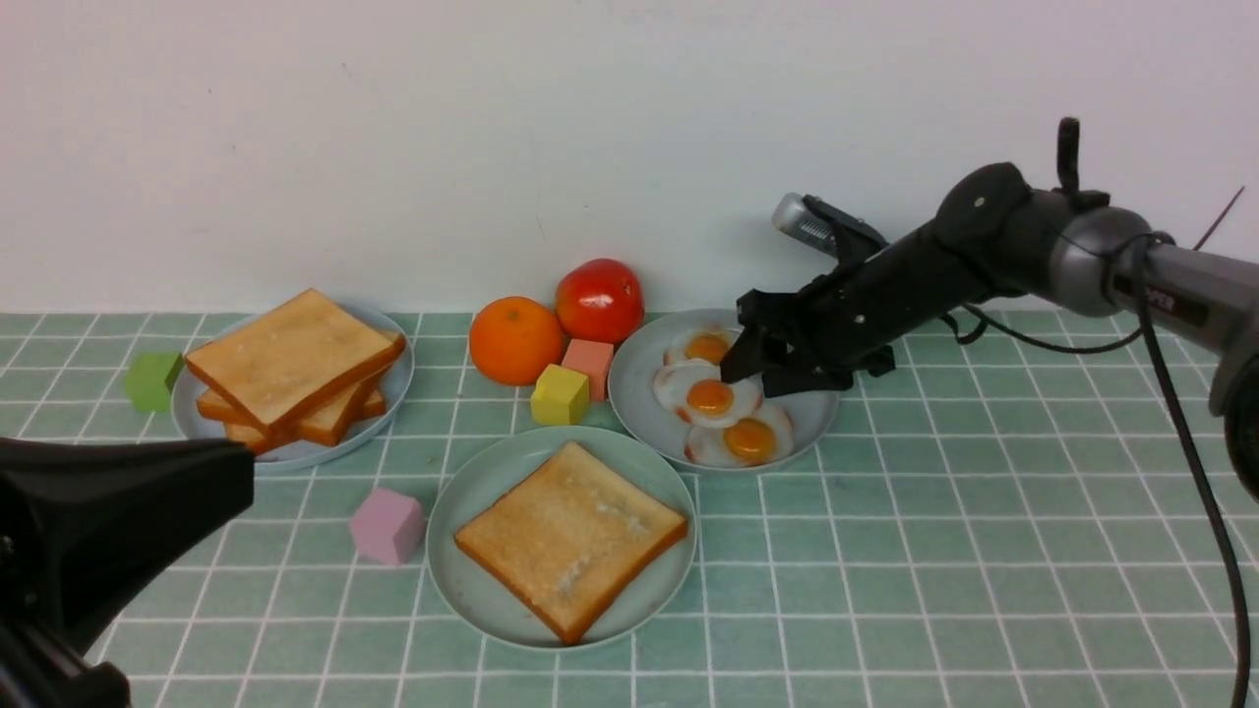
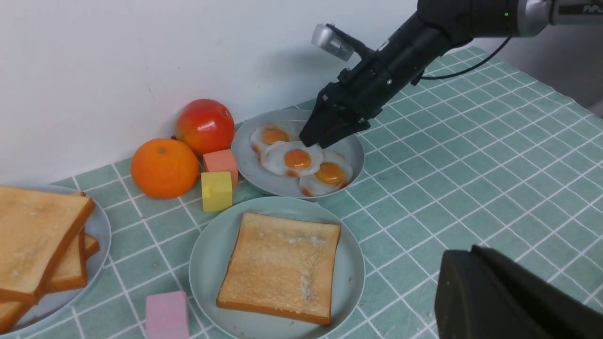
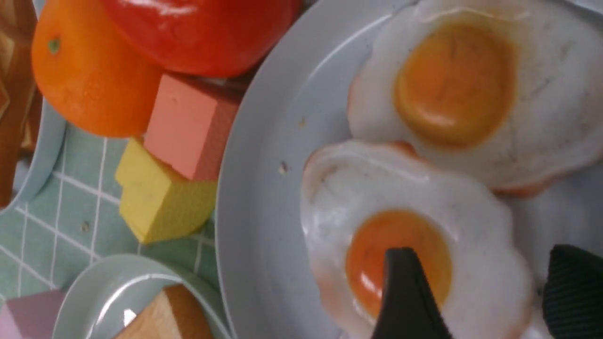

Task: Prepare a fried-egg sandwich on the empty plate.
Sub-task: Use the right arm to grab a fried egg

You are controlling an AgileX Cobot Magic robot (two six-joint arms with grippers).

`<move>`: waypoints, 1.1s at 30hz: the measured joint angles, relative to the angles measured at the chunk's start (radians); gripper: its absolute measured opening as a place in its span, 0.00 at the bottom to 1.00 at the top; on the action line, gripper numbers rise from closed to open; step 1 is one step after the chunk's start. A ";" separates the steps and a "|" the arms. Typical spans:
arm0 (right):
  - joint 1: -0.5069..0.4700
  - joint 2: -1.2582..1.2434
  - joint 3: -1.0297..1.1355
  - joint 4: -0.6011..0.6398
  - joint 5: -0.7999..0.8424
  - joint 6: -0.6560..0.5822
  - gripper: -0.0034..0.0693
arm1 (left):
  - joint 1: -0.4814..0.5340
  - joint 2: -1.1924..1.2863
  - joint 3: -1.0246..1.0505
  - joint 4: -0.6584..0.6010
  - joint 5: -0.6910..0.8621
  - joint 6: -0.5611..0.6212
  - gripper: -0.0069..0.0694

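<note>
The mint-green plate (image 1: pixel 479 484) sits front centre with one toast slice (image 1: pixel 570 536) on it; no egg lies on the toast. Three fried eggs lie on a blue-grey plate (image 1: pixel 632 393) behind it to the right. My right gripper (image 1: pixel 740 374) is open and low over the middle egg (image 1: pixel 710 395). In the right wrist view (image 3: pixel 485 263) one finger lies over that egg's yolk (image 3: pixel 377 188) and the other is past its outer edge. My left gripper (image 1: pixel 236 472) is shut and empty, hovering at the front left, clear of the plates; it also shows in the left wrist view (image 2: pixel 459 256).
A stack of toast slices (image 1: pixel 295 364) lies on a blue-grey plate (image 1: pixel 395 379) at the left. An orange (image 1: pixel 514 339), a tomato (image 1: pixel 600 300), a salmon cube (image 1: pixel 590 362) and a yellow cube (image 1: pixel 559 393) crowd between the plates. A pink cube (image 1: pixel 389 526) and a green cube (image 1: pixel 152 381) lie further left.
</note>
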 joint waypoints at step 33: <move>-0.005 -0.008 -0.010 0.079 0.031 -0.071 0.15 | 0.000 0.000 0.000 0.020 0.032 -0.001 0.07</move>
